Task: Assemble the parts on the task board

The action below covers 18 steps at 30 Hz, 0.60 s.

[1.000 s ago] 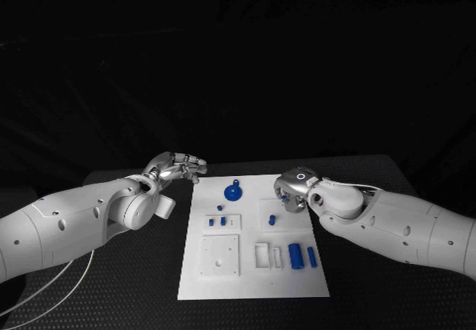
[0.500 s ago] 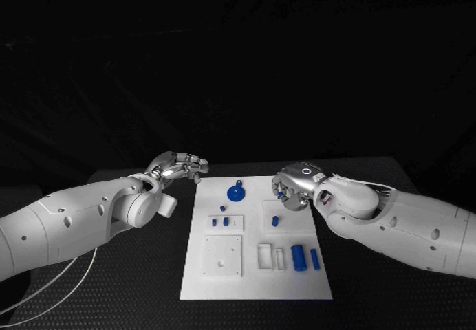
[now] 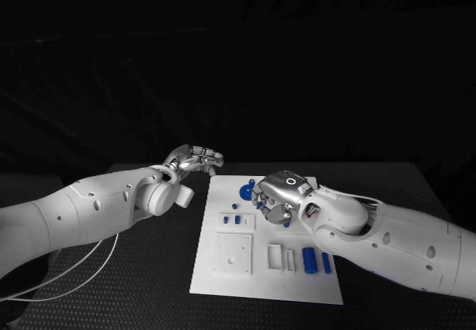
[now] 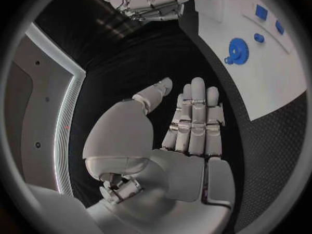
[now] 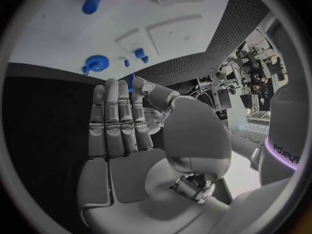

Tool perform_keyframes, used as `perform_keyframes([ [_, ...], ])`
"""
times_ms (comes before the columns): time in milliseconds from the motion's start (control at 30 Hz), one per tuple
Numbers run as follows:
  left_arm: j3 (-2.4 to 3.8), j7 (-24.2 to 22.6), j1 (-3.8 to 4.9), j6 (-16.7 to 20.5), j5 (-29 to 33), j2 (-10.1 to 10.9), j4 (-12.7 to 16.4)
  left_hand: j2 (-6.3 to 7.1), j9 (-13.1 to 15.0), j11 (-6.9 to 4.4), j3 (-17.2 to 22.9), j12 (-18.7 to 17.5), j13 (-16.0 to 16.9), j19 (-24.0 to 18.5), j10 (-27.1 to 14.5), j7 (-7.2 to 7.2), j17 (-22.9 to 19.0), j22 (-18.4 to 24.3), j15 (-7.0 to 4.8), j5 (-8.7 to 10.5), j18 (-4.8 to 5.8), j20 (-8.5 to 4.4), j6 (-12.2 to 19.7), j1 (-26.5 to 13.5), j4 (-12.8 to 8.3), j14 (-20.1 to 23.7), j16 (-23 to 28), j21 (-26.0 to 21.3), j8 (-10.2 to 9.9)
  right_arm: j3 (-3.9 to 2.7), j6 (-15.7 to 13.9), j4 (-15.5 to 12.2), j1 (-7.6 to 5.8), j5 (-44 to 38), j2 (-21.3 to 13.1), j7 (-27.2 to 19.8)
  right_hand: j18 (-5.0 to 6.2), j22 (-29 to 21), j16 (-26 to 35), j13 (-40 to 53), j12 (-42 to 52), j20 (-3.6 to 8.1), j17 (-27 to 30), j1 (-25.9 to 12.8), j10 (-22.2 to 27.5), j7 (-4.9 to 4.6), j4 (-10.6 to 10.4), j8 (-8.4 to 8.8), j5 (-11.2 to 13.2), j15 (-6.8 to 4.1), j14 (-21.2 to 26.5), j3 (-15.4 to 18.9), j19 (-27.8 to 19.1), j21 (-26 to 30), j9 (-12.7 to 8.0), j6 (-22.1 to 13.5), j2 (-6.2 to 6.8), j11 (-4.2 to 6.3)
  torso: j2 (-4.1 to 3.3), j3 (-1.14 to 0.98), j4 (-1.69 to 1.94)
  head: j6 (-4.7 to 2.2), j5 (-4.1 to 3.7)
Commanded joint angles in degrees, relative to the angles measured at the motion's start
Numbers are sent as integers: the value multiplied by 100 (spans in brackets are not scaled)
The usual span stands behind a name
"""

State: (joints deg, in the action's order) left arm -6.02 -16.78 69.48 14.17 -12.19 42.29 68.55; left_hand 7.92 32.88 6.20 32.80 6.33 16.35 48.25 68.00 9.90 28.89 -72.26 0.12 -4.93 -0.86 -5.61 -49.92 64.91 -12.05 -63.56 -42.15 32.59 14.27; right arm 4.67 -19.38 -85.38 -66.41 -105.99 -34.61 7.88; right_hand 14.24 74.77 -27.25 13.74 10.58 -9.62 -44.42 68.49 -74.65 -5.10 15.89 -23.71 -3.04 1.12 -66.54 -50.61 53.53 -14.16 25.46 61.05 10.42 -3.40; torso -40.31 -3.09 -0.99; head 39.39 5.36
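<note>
The white task board (image 3: 230,275) lies in the middle of the table. A blue gear (image 3: 247,189) lies at its far end, also seen as the gear (image 4: 237,50) and the gear (image 5: 96,64). Two small blue blocks (image 3: 231,220) sit left of centre, and two blue cylinders (image 3: 316,260) lie near the right edge. My right hand (image 3: 274,195) hovers over the far part of the board beside the gear and pinches a small blue part (image 5: 132,81) between thumb and finger. My left hand (image 3: 199,161) hangs off the board's far left corner, holding nothing; its fingers (image 4: 194,120) are partly curled, side by side.
A recessed square plate (image 3: 234,254) and two white slots (image 3: 280,258) occupy the near half of the board. A thin cable (image 3: 69,271) loops over the table at the left. Black matting surrounds the board on all sides.
The camera has shifted. Relative to the board, my right hand has moved left from the right edge to just beside the gear. The left hand has stayed where it was.
</note>
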Motion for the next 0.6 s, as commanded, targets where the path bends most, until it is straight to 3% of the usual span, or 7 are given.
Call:
perform_keyframes([
  [33, 5, -105, 26, 70, 135, -68, -36, 22, -1, -10, -15, -30, -7, 40, -24, -7, 8, -5, -1, -30, -45, 9, 35, -24, -28, -31, 22, -30, -11, 54, 56, 45, 79, -233, 137, -55, 76, 6, 24, 10, -39, 5, -9, -16, -31, -5, -4, -13, -1, -10, -46, -41, 33, -25, 10, 34, 47, -5, -5, 9, 2, 41, 135],
  [167, 5, -106, 45, 87, 143, -127, -75, 22, 0, -11, -14, -28, -6, 41, -21, -9, 11, -6, -1, -30, -45, 9, 32, -23, -27, -32, 26, -33, -9, 194, 110, 139, 155, -322, 292, -53, 76, 7, 28, 12, -41, 5, -13, -16, -30, -6, -4, -10, -1, -9, -46, -43, 31, -24, 12, 32, 45, -5, -9, 13, 13, 124, 274],
  [300, 5, -104, 55, 78, 144, -168, -79, 25, 1, -11, -13, -27, -6, 41, -20, -10, 14, -7, -1, -30, -45, 10, 30, -23, -27, -31, 30, -36, -7, 274, 161, 197, 257, -362, 411, -67, 76, 8, 32, 15, -43, 5, -16, -17, -29, -6, -4, -9, -1, -9, -46, -43, 31, -23, 13, 32, 44, -5, -15, 14, 20, 178, 365],
  [600, 5, -102, 80, 70, 145, -238, -96, 28, 2, -11, -12, -26, -7, 41, -20, -10, 17, -8, 0, -30, -44, 11, 29, -22, -26, -30, 36, -41, -6, 442, 234, 321, 394, -392, 604, -108, 76, 10, 41, 22, -47, 4, -25, -19, -28, -7, -3, -5, -5, -9, -48, -43, 28, -22, 17, 30, 37, -6, -21, 10, 13, 290, 490],
])
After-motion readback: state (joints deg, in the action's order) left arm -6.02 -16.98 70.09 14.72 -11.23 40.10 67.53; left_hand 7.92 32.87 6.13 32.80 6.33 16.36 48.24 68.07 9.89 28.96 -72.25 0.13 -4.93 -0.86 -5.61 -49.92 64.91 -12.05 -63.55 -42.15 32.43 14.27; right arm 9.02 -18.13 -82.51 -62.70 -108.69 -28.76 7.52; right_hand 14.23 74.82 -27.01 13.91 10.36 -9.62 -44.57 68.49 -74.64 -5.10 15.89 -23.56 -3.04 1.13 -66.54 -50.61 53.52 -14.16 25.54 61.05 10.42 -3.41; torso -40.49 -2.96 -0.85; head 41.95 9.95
